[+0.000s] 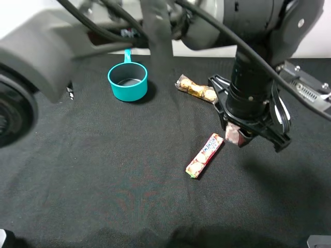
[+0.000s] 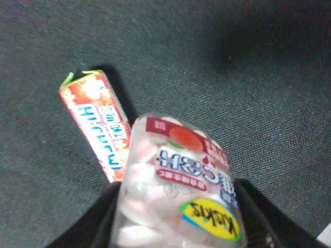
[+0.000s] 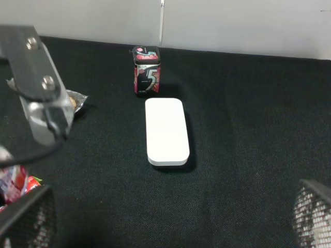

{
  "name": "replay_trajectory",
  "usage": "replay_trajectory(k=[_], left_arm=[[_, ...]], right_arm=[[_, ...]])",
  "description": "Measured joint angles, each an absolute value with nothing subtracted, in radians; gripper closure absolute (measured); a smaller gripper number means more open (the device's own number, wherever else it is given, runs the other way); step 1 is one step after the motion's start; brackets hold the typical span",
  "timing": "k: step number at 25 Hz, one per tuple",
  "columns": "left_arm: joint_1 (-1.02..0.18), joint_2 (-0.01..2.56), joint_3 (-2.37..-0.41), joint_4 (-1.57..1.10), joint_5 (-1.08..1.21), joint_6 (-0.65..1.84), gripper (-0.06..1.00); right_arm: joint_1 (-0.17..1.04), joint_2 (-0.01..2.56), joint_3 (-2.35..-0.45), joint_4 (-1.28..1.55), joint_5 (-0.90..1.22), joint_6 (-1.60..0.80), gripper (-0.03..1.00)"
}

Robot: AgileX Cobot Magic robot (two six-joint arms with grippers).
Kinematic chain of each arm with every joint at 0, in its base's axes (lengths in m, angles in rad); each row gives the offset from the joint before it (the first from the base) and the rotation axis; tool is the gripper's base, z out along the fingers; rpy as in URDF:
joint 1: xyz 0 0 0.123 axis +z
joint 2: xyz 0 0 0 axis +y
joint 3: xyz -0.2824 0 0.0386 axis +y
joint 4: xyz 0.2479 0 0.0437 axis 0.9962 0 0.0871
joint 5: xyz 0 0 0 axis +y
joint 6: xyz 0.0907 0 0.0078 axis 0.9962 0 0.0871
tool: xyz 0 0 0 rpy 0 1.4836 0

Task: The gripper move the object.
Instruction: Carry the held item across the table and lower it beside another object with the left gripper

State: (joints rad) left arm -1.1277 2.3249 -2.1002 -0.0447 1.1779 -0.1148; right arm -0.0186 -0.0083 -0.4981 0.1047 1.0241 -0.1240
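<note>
My left gripper (image 1: 236, 136) reaches across to the right half of the exterior view and is shut on the small clear bottle (image 1: 231, 134) of pink-white candies, holding it well above the black cloth. In the left wrist view the bottle (image 2: 176, 181) fills the space between the black fingers (image 2: 258, 217), label up; its cap is hidden. The long red candy roll (image 1: 205, 155) lies just beside it, and also shows in the left wrist view (image 2: 98, 129). My right gripper (image 3: 168, 225) is open and empty over the cloth; I cannot make it out in the exterior view.
A teal measuring cup (image 1: 128, 81) stands at the back left. A gold-wrapped candy pack (image 1: 196, 90) lies behind the left gripper. In the right wrist view a white flat box (image 3: 166, 132) and a dark pink-patterned can (image 3: 147, 71) sit near the wall.
</note>
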Motion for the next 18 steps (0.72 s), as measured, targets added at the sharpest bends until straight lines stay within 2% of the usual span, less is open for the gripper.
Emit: replay_trajectory(k=[18], left_arm=[[-1.141, 2.449, -2.107, -0.054, 1.177, -0.115, 0.45]], right_arm=[[-0.019, -0.008, -0.498, 0.106, 1.024, -0.124, 0.27]])
